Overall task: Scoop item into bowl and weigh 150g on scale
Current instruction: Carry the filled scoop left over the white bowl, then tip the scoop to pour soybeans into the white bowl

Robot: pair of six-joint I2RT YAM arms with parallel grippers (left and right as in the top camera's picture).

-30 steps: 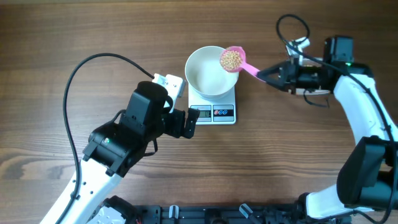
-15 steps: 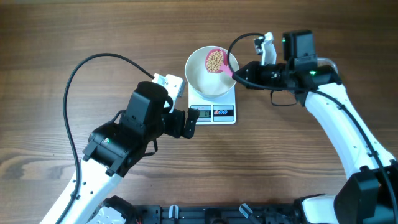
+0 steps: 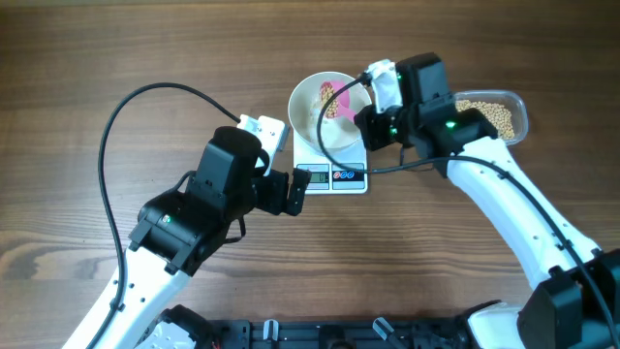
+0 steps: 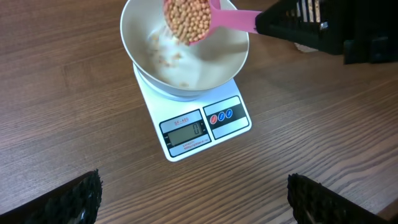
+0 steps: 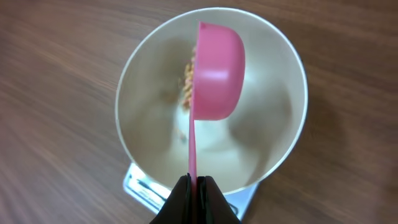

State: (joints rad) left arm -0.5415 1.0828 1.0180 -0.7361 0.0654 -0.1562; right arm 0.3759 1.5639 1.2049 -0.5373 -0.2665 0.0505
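left arm: my left end effector [image 4: 194, 182] hangs just off the scale's front-left corner, jaws spread wide, nothing in them
table: brown wood-grain table [image 3: 97, 58], everything sits on it
scale: small white scale [image 3: 334, 174] in the middle, display facing me, digits too small to read
bowl: white bowl [image 3: 300, 102] sits right on the scale's platform, with a handful of beans on its bottom
scoop: pink measuring scoop [image 5: 217, 68] is over the bowl, rolled up on its side with the mouth facing left
beans: tan soybeans [image 4: 186, 22] heaped in the scoop, some right at its lip above the bowl
right arm: my right end effector [image 5: 196, 186] is pinched tight on the scoop's handle end
tub: clear plastic tub [image 3: 494, 111] with more beans at far right, partly hidden behind the right arm
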